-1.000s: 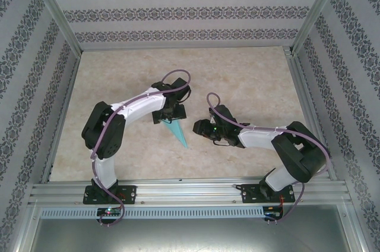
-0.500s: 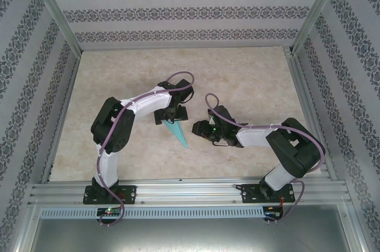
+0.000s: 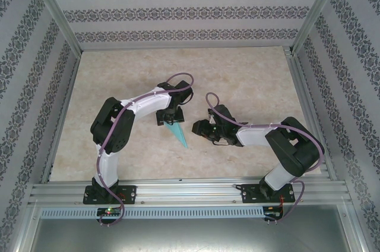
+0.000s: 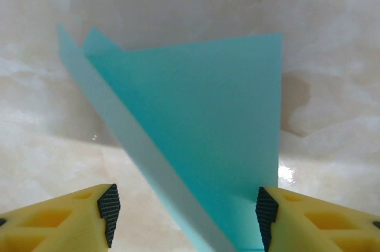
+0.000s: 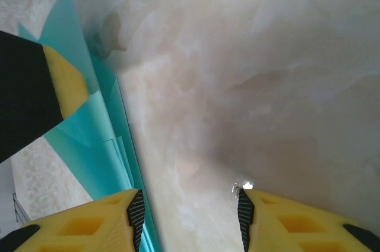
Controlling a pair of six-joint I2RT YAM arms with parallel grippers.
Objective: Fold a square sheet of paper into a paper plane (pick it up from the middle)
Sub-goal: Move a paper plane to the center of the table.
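Note:
The sheet of paper lies on the table as a narrow turquoise paper plane (image 3: 178,134), its tip pointing toward the near edge. My left gripper (image 3: 168,119) sits over its wide far end. In the left wrist view the folded paper (image 4: 202,127) fills the gap of the left gripper (image 4: 187,213), which is open. The right pad (image 4: 266,216) is at the paper's edge and the left pad (image 4: 108,213) stands clear of it. My right gripper (image 3: 199,127) hovers just right of the plane. It is open (image 5: 190,210) over bare table, with the paper (image 5: 101,145) beside its left finger.
The marble-patterned tabletop (image 3: 249,79) is ringed by patterned walls and aluminium frame rails (image 3: 190,191) at the near edge. One yellow-and-black finger of the left arm (image 5: 35,94) shows at the upper left of the right wrist view.
The left arm has shifted its elbow and settled its gripper onto the plane's wide end, with the jaws narrowing. The right arm has barely moved. The paper has stayed in place.

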